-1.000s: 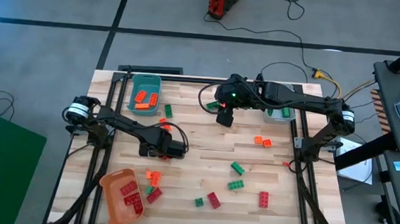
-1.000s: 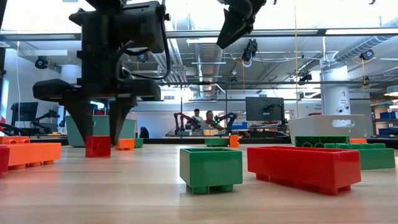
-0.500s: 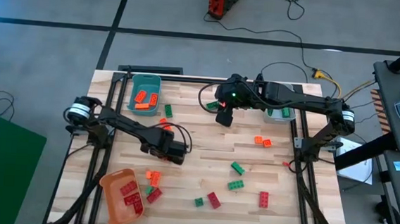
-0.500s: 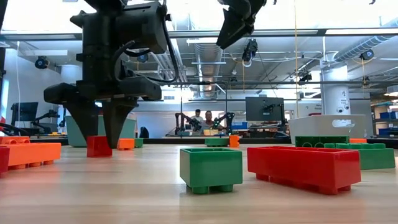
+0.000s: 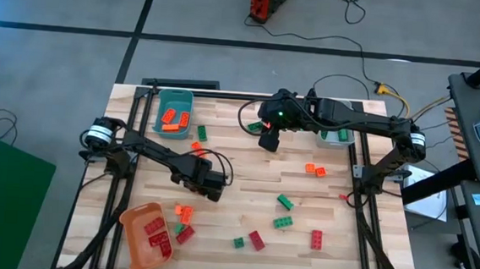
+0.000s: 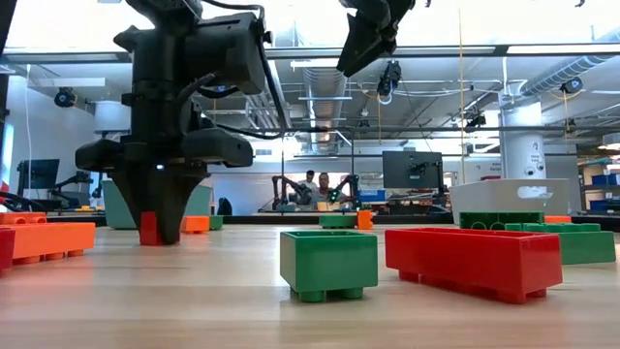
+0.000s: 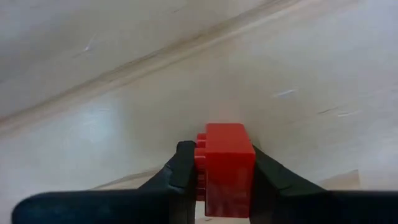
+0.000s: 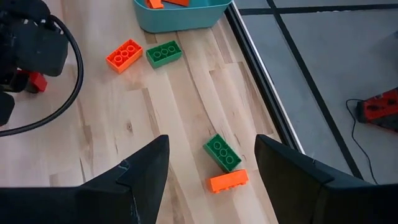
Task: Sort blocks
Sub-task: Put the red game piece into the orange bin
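I see the wooden tabletop (image 5: 246, 173) strewn with blocks, my left gripper (image 7: 219, 169) low at its left-centre, fingers pinching a red block (image 7: 225, 168) on the wood; my right gripper (image 8: 211, 163) hovers spread wide near the far edge.

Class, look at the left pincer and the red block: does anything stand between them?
Nothing does. The left pincer has the red block directly between its fingers, both sides touching it.
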Motion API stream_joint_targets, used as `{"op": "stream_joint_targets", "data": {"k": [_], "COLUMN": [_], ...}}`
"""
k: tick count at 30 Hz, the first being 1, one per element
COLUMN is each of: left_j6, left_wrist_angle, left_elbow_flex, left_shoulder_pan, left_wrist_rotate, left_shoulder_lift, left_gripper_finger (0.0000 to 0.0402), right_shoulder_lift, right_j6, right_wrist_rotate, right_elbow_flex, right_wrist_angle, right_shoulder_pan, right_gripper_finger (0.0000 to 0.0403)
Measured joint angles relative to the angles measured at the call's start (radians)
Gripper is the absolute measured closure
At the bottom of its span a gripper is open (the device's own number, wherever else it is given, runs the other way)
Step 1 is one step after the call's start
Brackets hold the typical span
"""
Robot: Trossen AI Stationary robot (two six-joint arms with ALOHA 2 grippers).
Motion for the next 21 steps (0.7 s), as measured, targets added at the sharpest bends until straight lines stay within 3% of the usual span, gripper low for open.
{"op": "stream_joint_targets", "data": {"k": [5,13,17,21], "left_j6": [0.012,0.014,-0.069,-0.156], "left_wrist_angle": [-0.084,-0.402,-0.414,-0.435], "left_elbow_flex": [0.031,0.350,0.461,0.496], "left_shoulder_pan": [-0.007,-0.081,-0.144,-0.239], "left_wrist_rotate": [0.077,0.142,0.176,0.201], "left_shoulder_lift": [-0.066,-0.257,-0.301,-0.310], "left_gripper_finger": [0.0334,0.0334,0.0334,0.0334], "right_shoulder_lift": [0.000,0.000,0.000,0.000], "right_j6": [-0.001,-0.022,-0.030,-0.029], "right_wrist_rotate": [0.000,0.000,0.000,0.000], "right_elbow_flex": [0.000,0.000,0.000,0.000], "right_wrist_angle": [-0.001,-0.001,0.000,0.000], "right_shoulder_pan": [0.000,0.000,0.000,0.000], "right_gripper_finger": [0.0175,0.0175,0.0175,0.0175]}}
